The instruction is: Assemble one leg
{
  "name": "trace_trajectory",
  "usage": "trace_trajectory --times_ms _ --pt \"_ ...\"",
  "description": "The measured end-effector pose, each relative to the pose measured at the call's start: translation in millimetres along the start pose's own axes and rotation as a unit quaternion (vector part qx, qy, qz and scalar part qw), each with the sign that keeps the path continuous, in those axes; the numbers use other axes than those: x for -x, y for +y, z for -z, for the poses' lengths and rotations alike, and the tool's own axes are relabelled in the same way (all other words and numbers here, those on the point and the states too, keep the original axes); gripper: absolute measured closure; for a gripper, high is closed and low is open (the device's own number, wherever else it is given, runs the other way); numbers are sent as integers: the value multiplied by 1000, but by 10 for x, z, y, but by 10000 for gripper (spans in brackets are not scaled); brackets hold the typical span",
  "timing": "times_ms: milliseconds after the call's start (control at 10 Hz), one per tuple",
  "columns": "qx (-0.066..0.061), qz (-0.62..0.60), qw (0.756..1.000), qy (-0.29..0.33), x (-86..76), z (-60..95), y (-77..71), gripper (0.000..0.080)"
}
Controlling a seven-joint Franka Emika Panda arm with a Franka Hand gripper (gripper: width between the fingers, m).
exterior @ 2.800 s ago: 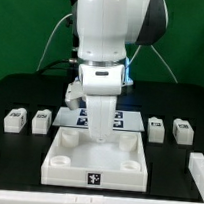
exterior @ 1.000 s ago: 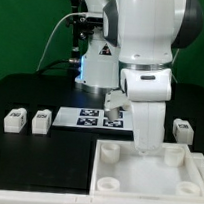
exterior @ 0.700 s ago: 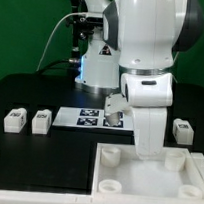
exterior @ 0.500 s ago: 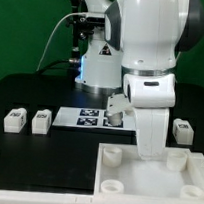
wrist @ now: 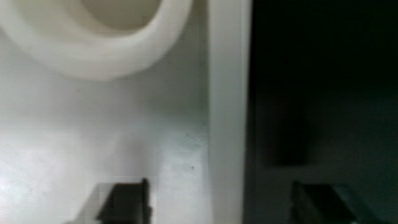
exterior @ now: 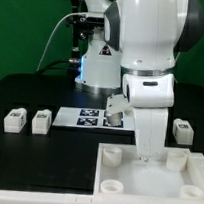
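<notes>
Nr panel [wrist: 107, 150] rim, end effector [wrist: 222, 200] tips blurred/cropped.

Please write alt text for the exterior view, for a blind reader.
A white robot arm holds its gripper down at the back edge of a large white panel with round sockets, on a black table. One leg and a second leg sit at the exterior view's left, a third leg at its right, the marker board between them.

From the panel [exterior: 168, 181], the marker board [exterior: 89, 117] lies at eleven o'clock, two legs [exterior: 15, 120] [exterior: 41, 118] at ten, a third leg [exterior: 181, 130] at one.
</notes>
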State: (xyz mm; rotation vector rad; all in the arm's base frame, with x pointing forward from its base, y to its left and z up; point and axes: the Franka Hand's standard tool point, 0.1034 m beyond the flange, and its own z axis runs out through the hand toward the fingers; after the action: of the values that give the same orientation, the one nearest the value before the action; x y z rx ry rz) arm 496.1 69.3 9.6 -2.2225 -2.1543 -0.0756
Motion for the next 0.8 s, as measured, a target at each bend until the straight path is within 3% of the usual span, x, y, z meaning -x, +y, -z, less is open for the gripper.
trace_trajectory --times_ms 100,400,800 --pt "0 0 1000 0 1 0 0 207" --pt "0 -1 1000 0 6 0 1 153" --pt "0 -1 1000 0 15 0 2 151"
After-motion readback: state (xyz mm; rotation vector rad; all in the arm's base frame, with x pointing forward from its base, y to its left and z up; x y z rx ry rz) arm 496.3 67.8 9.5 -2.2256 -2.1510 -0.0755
